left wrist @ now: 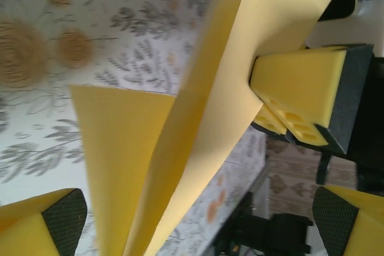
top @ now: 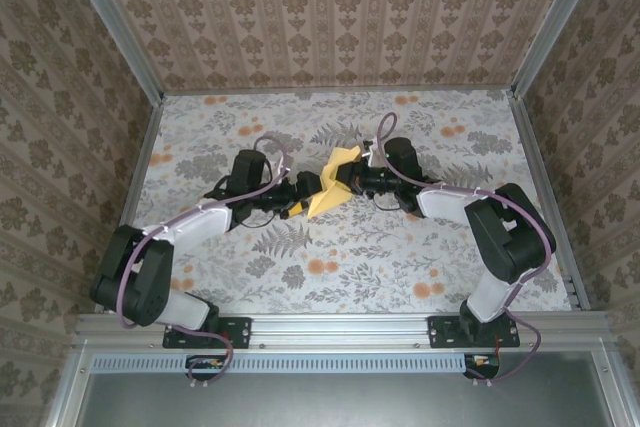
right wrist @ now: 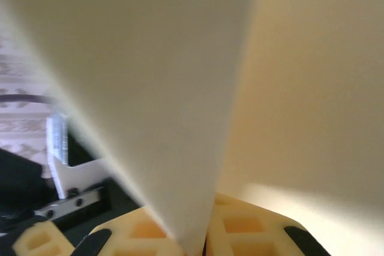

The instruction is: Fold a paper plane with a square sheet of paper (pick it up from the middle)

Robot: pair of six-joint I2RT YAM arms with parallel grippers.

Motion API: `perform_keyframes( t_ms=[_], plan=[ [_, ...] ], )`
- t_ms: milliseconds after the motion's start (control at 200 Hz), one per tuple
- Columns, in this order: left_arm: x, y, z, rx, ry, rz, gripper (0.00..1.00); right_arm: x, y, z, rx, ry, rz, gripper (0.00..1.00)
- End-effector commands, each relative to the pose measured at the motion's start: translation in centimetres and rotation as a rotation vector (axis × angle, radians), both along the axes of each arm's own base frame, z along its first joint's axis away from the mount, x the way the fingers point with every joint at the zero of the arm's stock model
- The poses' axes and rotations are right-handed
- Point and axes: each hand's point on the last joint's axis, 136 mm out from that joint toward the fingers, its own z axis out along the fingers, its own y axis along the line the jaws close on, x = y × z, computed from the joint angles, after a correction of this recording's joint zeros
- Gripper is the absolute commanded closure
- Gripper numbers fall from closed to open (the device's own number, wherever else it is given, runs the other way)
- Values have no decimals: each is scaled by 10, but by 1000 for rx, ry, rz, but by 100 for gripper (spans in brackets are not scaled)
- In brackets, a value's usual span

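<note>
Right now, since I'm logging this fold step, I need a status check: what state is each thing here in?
sheet of paper: partly folded into angled flaps, held up rather than lying flat.
left gripper: open, fingers spread wide on either side of the paper, not gripping it.
right gripper: shut on the sheet of paper, pinching a fold between its pads.

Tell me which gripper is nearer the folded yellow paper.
Right. The right gripper is pinching the paper; the left gripper's open fingers straddle it without touching.
</note>
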Motion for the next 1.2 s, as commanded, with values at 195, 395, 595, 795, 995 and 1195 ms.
perform_keyframes(
  t_ms=[195,395,595,795,995,1195],
  plan=[
    [-3,-9,31,-118,27,-30,0,-1,15,72,211,-84,95,85],
    [4,-10,43,-174,4,-15,0,-2,16,67,211,-67,103,85],
    [8,-10,62,-228,-74,-18,13,-3,18,58,216,-29,119,85],
    [17,2,58,-233,-75,40,43,-3,19,55,217,-12,129,84],
    [20,9,53,-209,-81,68,74,-3,18,49,200,-3,126,79],
    [20,10,53,-194,-97,63,89,-3,14,36,143,22,113,68]
  ],
)
